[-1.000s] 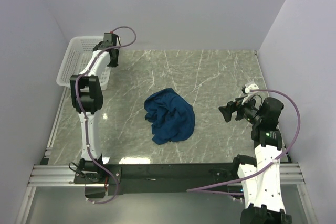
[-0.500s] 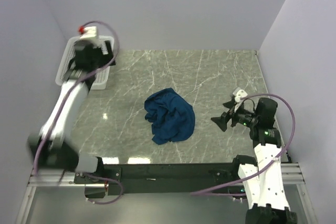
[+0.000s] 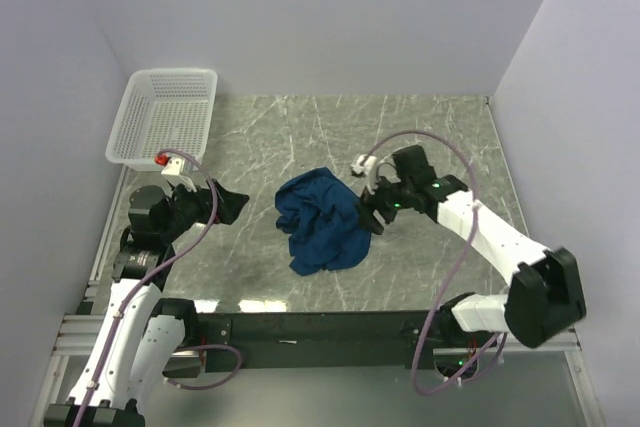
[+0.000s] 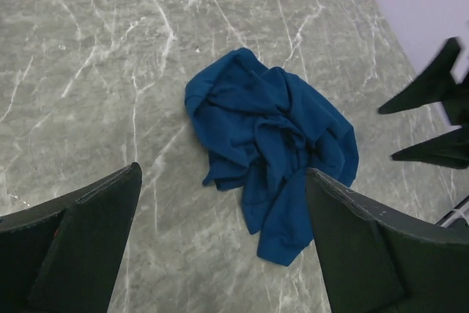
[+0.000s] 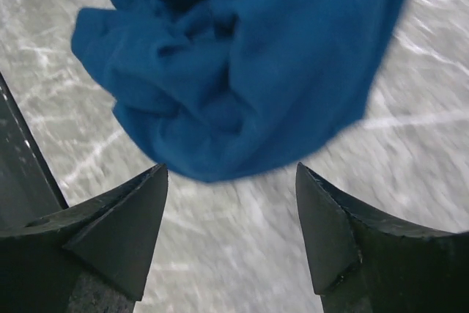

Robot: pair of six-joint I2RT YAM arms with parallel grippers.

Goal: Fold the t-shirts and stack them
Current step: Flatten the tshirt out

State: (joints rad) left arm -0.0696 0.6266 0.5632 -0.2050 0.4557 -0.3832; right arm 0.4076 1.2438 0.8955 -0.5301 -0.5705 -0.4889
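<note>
A dark blue t-shirt [image 3: 322, 222] lies crumpled in a heap in the middle of the table; no print shows on it. My left gripper [image 3: 228, 204] hovers to its left, open, with nothing between the fingers. In the left wrist view the t-shirt [image 4: 271, 130] lies ahead of the wide-spread left gripper [image 4: 223, 174]. My right gripper [image 3: 370, 212] is at the heap's right edge, open. In the blurred right wrist view, the t-shirt [image 5: 242, 64] lies just beyond the right gripper [image 5: 231, 168], not between its fingers. The right gripper [image 4: 387, 134] also shows at the right of the left wrist view.
A white mesh basket [image 3: 165, 112] stands at the back left corner. Grey marble tabletop [image 3: 420, 137] surrounds the heap. Walls close in the left, back and right sides. The black rail [image 3: 320, 327] with the arm bases runs along the near edge.
My left arm has swung from the basket down to the left of the t-shirt, and its gripper has opened. The right arm has reached left to the heap's right edge.
</note>
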